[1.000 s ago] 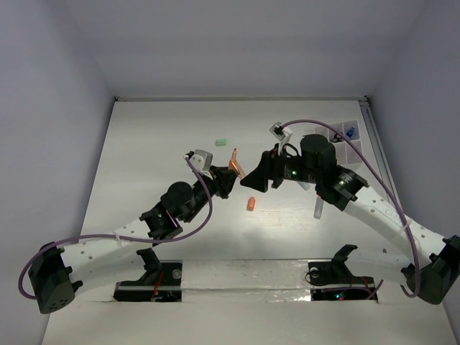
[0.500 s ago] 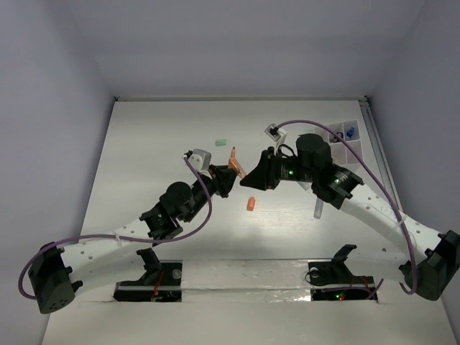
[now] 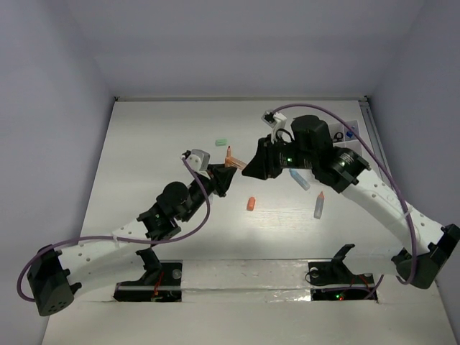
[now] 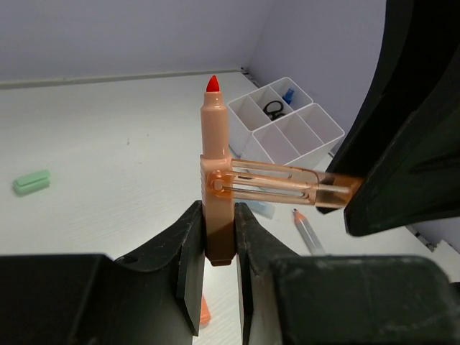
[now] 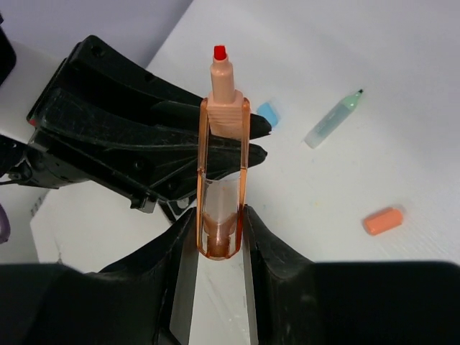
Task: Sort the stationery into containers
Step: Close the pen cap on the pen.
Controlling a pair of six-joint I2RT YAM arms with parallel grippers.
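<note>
My left gripper (image 4: 218, 219) is shut on the lower barrel of an orange marker (image 4: 215, 136), which it holds upright with its red tip bare. A clear orange cap (image 4: 287, 183) lies crosswise against the barrel, its clip hooked round it. The cap's closed end (image 5: 221, 230) sits between the jaws of my right gripper (image 5: 219, 215), which is shut on it. In the top view the two grippers meet above the middle of the table, the left gripper (image 3: 220, 177) and the right gripper (image 3: 249, 167) on either side of the marker (image 3: 228, 154). The white divided tray (image 4: 316, 118) stands behind, at the right.
On the table lie a mint eraser (image 3: 221, 141), a short orange piece (image 3: 250, 204), a pale blue pen (image 3: 300, 178) and a grey pen (image 3: 318, 205). The tray holds a blue clip (image 4: 289, 94) and a dark ring (image 4: 272, 109). A mint pen (image 5: 334, 120) lies beyond the left arm.
My right gripper has closed on the cap. The right arm has shifted towards the back left, which uncovers the pale blue pen and grey pen. The left gripper keeps hold of the marker.
</note>
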